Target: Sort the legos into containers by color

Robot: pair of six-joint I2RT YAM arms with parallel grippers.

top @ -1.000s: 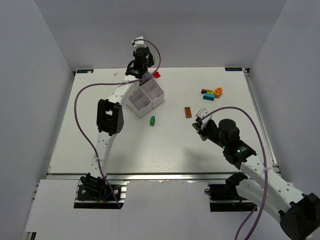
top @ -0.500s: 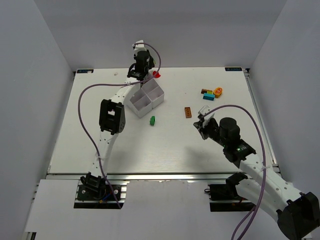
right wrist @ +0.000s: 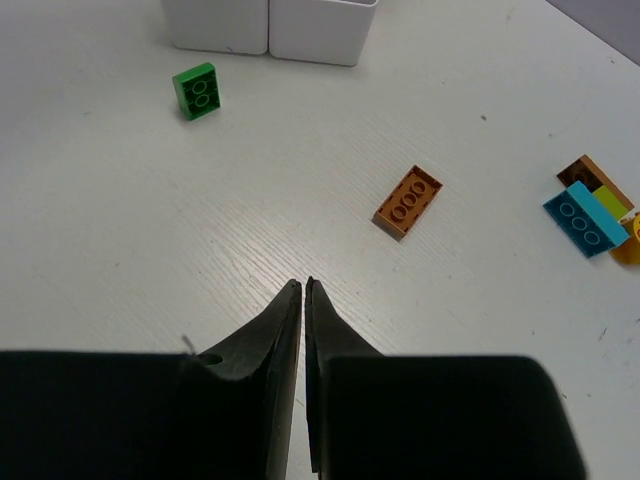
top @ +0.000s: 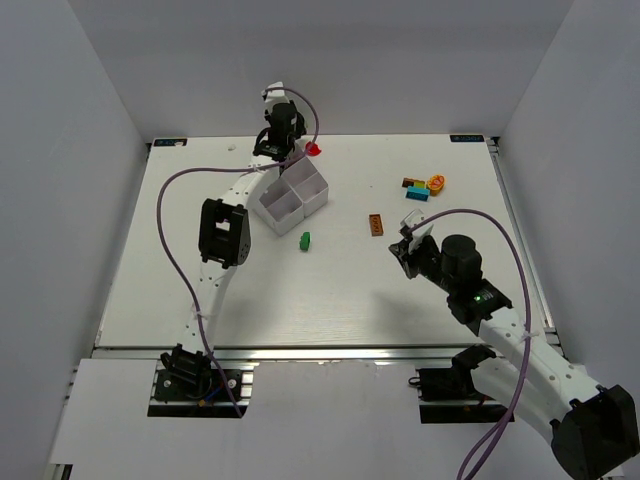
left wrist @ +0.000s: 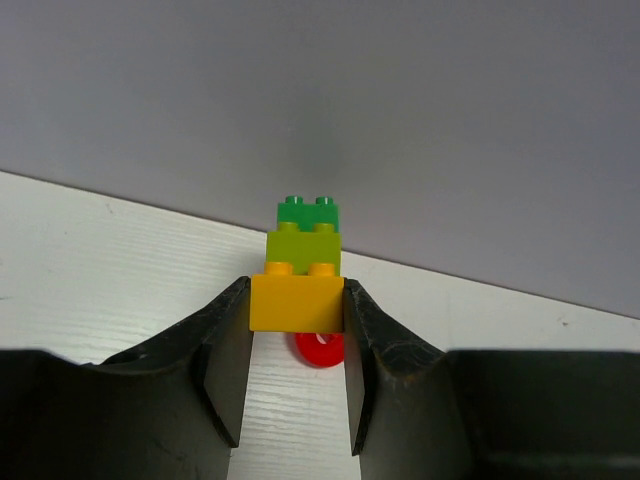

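Left wrist — left claw (left wrist: 297, 300) pinches studded stack (left wrist: 305, 245)

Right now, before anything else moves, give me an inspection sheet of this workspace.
Surface: white table, wood-grain finish.
Job's things: white divided tray; green brick and orange plate loose in front of it; mixed cluster at far right; red piece behind the tray.
Clutter: nothing seen.
Grippers: left gripper shut on a yellow-lime-green stack; right gripper shut, empty, above the table.
Cables: a purple cable loops along each arm.
Surroundings: plain grey walls on three sides.
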